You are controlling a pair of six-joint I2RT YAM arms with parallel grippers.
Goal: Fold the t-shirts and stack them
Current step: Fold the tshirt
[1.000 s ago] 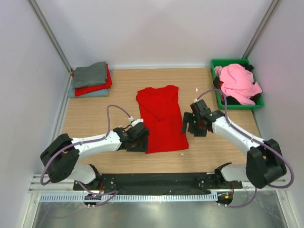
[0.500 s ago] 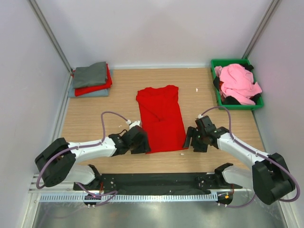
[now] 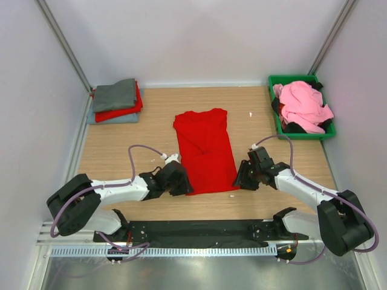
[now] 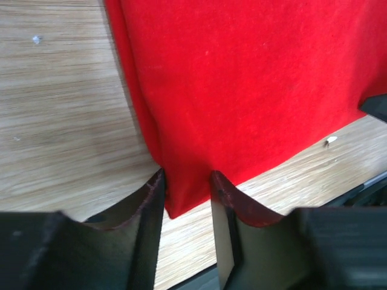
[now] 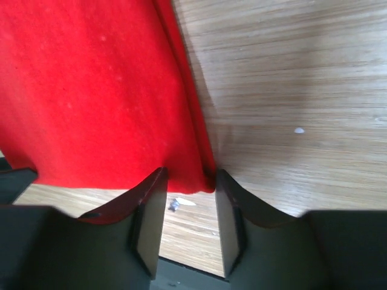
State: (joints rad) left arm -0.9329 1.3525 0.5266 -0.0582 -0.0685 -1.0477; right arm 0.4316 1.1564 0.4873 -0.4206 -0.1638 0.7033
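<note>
Left hand (image 4: 186,181) and right hand (image 5: 188,181) closing, straddling red t-shirt (image 3: 205,151) hem corners; a shallow bite risks slipping and skewing the fold.

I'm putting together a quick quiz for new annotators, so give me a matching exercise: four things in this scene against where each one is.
Things
1. large red t-shirt
2. pink t-shirt
3. grey t-shirt
4. left gripper

Places
A. in the green bin, far right
B. jaws either side of the red shirt's near left corner
C. on top of the folded pile, far left
D. spread flat in the middle, between the two arms

Pairs: 1-D, 2-A, 3-C, 4-B
</note>
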